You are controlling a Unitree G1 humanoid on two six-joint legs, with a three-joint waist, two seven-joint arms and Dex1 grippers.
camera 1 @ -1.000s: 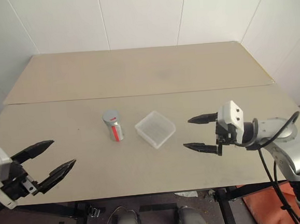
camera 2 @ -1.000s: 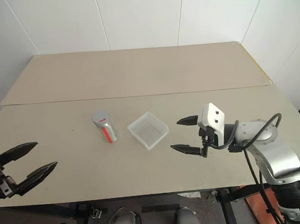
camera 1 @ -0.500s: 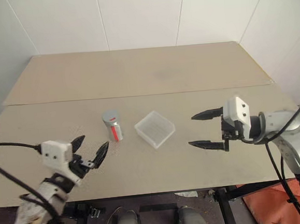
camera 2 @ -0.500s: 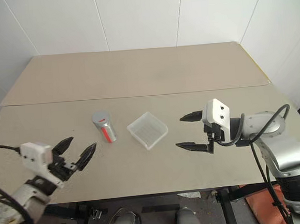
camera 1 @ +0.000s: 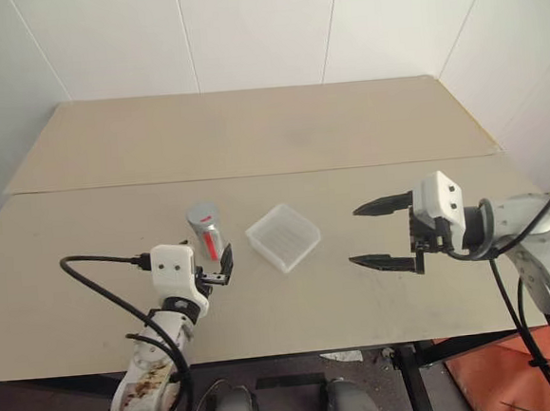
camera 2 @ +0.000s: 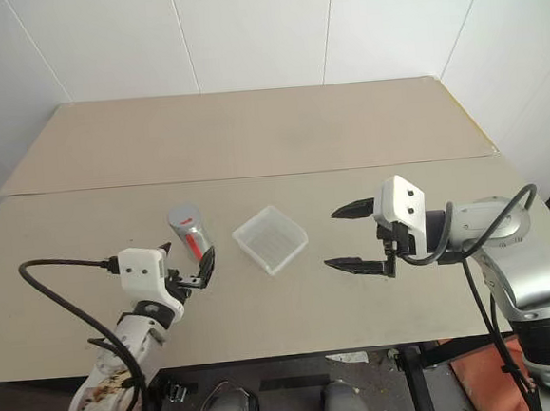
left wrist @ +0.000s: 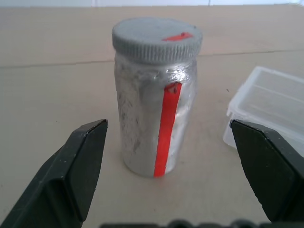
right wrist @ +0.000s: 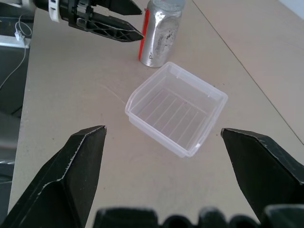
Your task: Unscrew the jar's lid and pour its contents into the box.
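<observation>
So we're right at the start here, lid is on the jar and nothing's been unscrewed yet. The jar stands upright on the desk, with the box just beside it on its right, not touching as far as we can tell. The box looks empty.

Our left gripper sits low and level right in front of the jar, jaws spread wide, one finger on each side of the body but short of it, so no contact. The wrist view lines the jar up nicely in the gap. Our right gripper hangs on the far side of the box, well apart from the jar, also wide open with nothing in it.

We'd say the step in hand is getting hold of the jar body with the left. Next we need to slide in a bit more and close around the body below the cap, then bring the right over to grab the lid and twist. Can't see the contents through the jar from here.
</observation>
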